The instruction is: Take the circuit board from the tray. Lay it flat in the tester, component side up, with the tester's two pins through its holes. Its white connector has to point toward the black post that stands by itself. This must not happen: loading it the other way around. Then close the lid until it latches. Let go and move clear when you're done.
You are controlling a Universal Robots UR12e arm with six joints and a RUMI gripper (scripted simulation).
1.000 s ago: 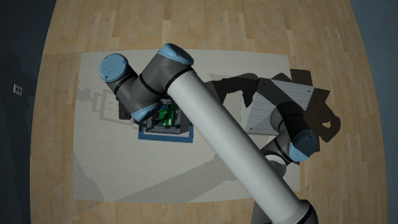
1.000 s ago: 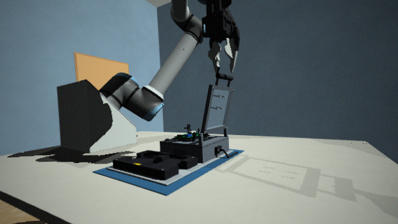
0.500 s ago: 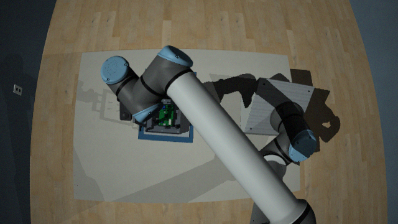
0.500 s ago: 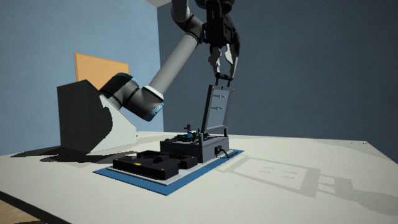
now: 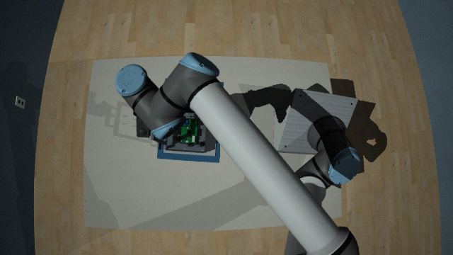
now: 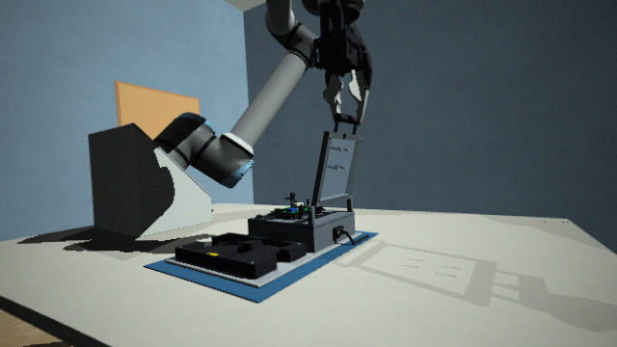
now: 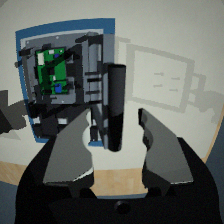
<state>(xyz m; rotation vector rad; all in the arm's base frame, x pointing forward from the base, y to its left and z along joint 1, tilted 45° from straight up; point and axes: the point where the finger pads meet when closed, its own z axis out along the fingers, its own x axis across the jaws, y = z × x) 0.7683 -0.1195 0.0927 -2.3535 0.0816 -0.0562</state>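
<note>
Wrist view: green board (image 5: 189,132) (image 6: 301,210) (image 7: 52,71), upper left, lay in grey boxy tester (image 5: 184,147) (image 6: 333,224) (image 7: 75,95); pin fit unclear | hinged lid (image 6: 339,164) upright, closing left | hand (image 6: 348,120) (image 7: 115,109) part-open, nothing held, about smooth black cylindrical handle (image 6: 347,118) (image 7: 117,105), centre

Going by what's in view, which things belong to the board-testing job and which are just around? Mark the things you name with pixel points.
Part of the job:
- circuit board (image 5: 189,131) (image 7: 59,75)
- tester (image 6: 289,233) (image 7: 70,95)
- raised lid (image 6: 341,166) with its bar handle (image 6: 347,118) (image 7: 117,107)
- black tray (image 6: 227,260)
- gripper (image 6: 348,116) (image 7: 115,109)

Not part of it:
- orange wall panel (image 6: 156,108)
- wall socket (image 5: 20,102)
</note>
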